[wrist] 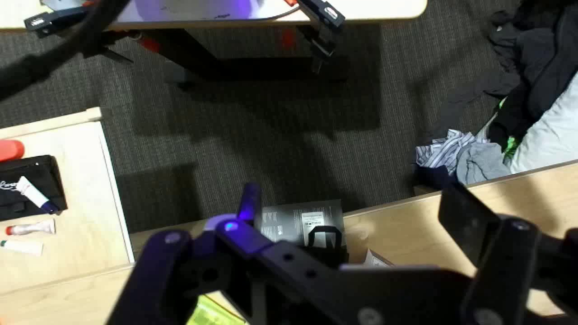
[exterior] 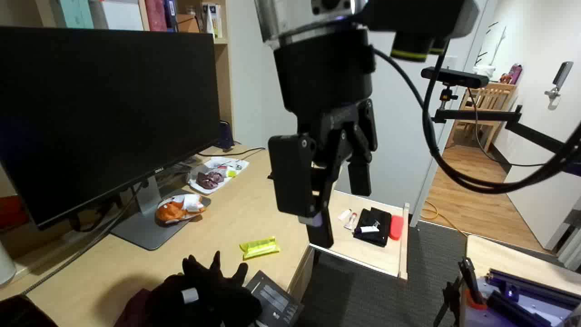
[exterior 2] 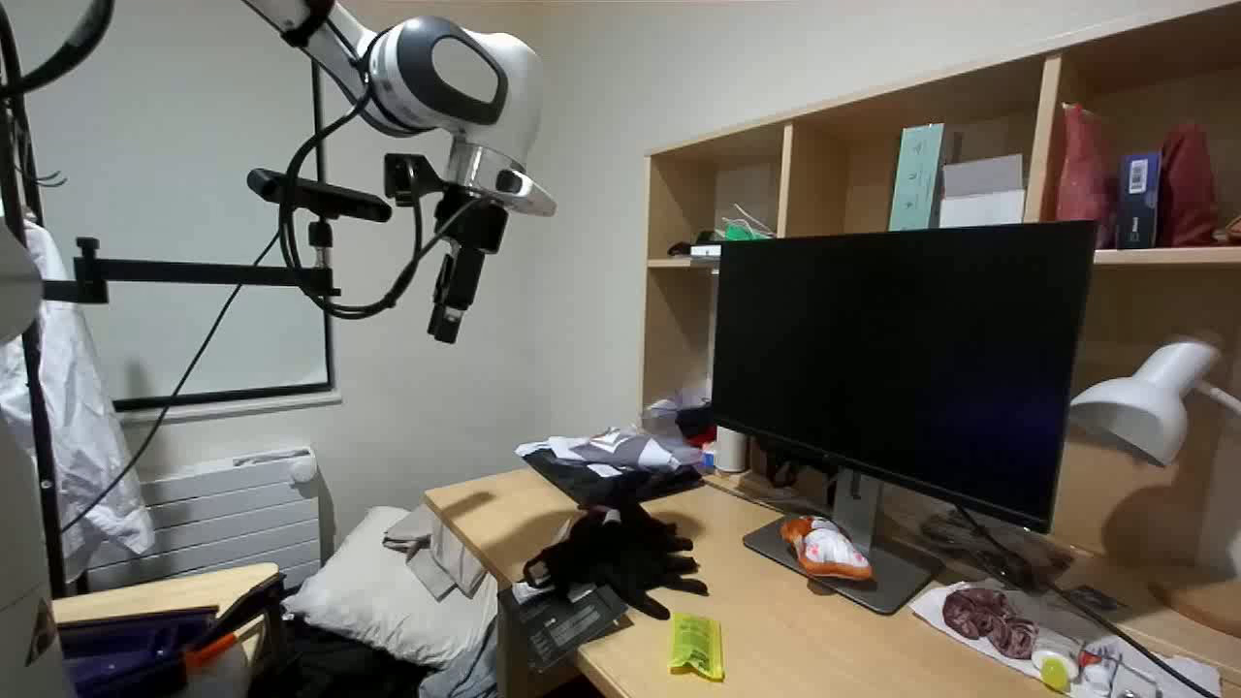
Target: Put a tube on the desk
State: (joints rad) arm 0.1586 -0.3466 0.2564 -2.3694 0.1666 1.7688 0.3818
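Several small tubes lie on a pale square-topped side table (exterior: 354, 254), which also shows in the wrist view (wrist: 81, 162). A white tube with a dark blue cap (exterior: 366, 230) lies on a black pouch (exterior: 380, 218); it also shows in the wrist view (wrist: 34, 194). Beside the pouch lie a red-capped tube (wrist: 32, 227) and a white tube with a green cap (wrist: 22, 247). The desk (exterior: 236, 213) is the long light-brown top, also in an exterior view (exterior 2: 795, 640). My gripper (wrist: 354, 216) is open and empty, high above the desk's front edge; it shows in both exterior views (exterior: 340, 204) (exterior 2: 444, 325).
On the desk are a black monitor (exterior: 109, 113), black gloves (exterior 2: 620, 557), a dark grey box (exterior 2: 567, 620), a yellow packet (exterior: 259, 247) and an orange-white packet (exterior: 180, 209). A red case (exterior: 396, 227) lies beside the pouch. Cables hang from the arm.
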